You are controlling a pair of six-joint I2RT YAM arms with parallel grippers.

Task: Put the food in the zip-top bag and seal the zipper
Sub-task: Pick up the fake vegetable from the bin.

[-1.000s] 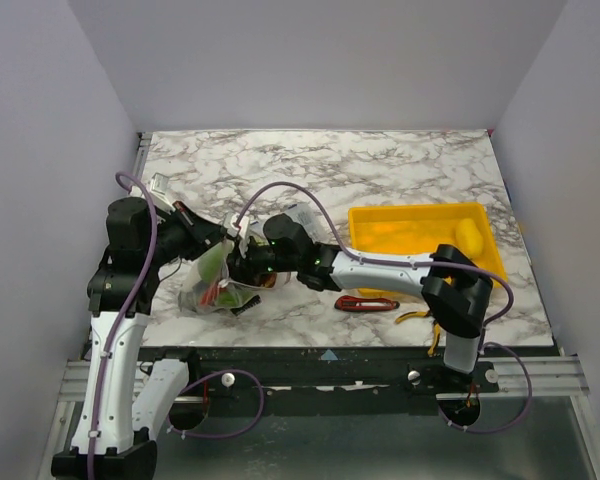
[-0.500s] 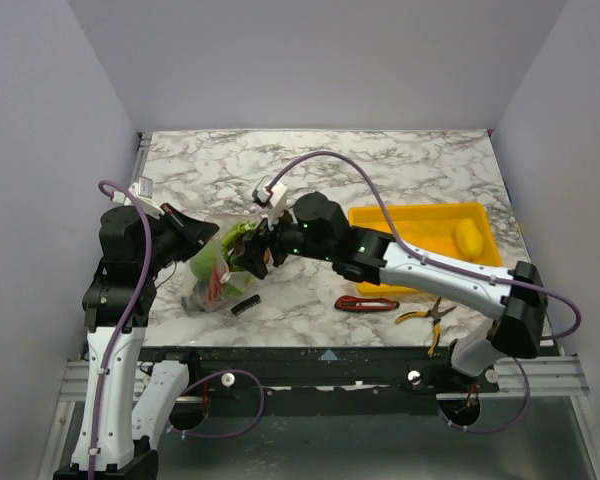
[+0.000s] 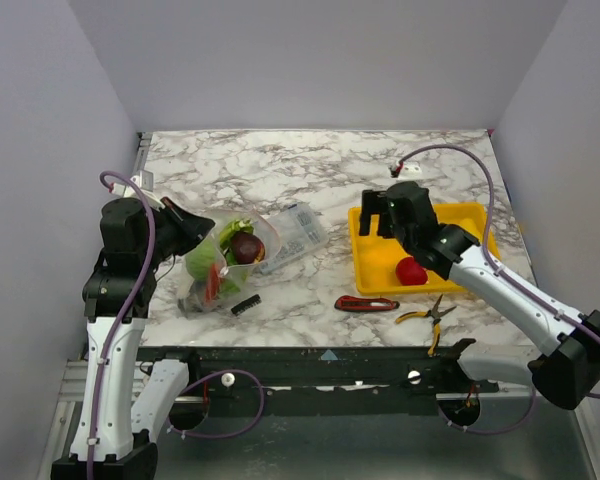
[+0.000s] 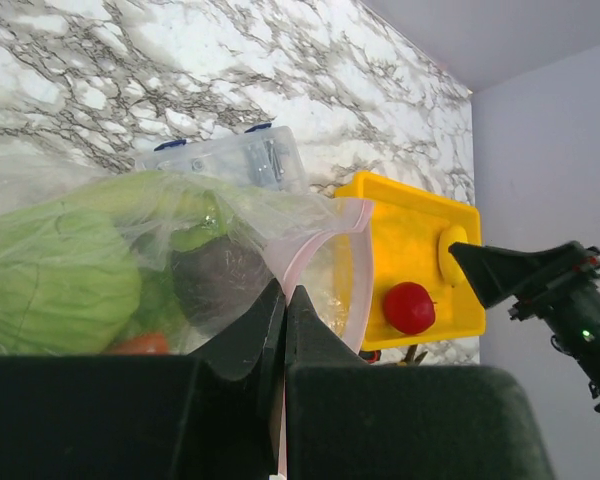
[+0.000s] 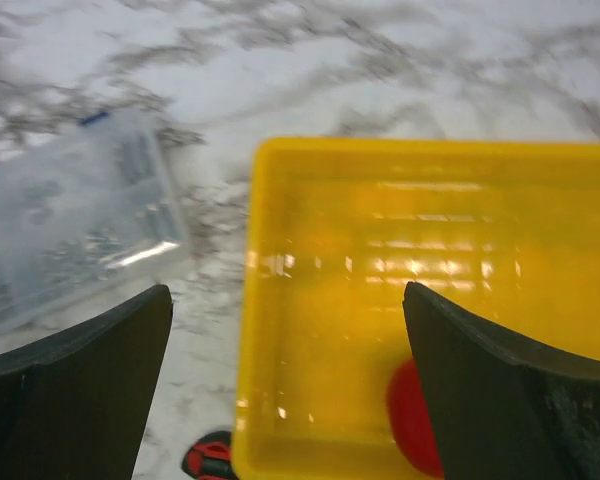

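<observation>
The clear zip-top bag (image 3: pixel 230 268) lies on its side at the left of the table, its mouth facing right. My left gripper (image 3: pixel 187 228) is shut on the bag's rim, pinching the pink zipper (image 4: pixel 315 245) strip between its jaws (image 4: pixel 285 292). Inside the bag lie a green cabbage (image 4: pixel 55 275), a dark eggplant (image 3: pixel 246 247) and something red (image 3: pixel 213 283). A red tomato (image 3: pixel 411 270) and a yellow fruit (image 4: pixel 450 252) rest in the yellow tray (image 3: pixel 365 280). My right gripper (image 3: pixel 378 220) hangs open and empty over the tray's left end (image 5: pixel 285 295).
A rigid clear parts box (image 3: pixel 298 230) lies just right of the bag's mouth. In front of the tray are a red-handled knife (image 3: pixel 365 303) and yellow-handled pliers (image 3: pixel 425 314). A small black piece (image 3: pixel 245 305) sits near the bag's front.
My right arm pulled out of the bag's mouth and swung right over the tray, its jaws opening wide. The eggplant now lies in the bag. The left gripper kept its grip.
</observation>
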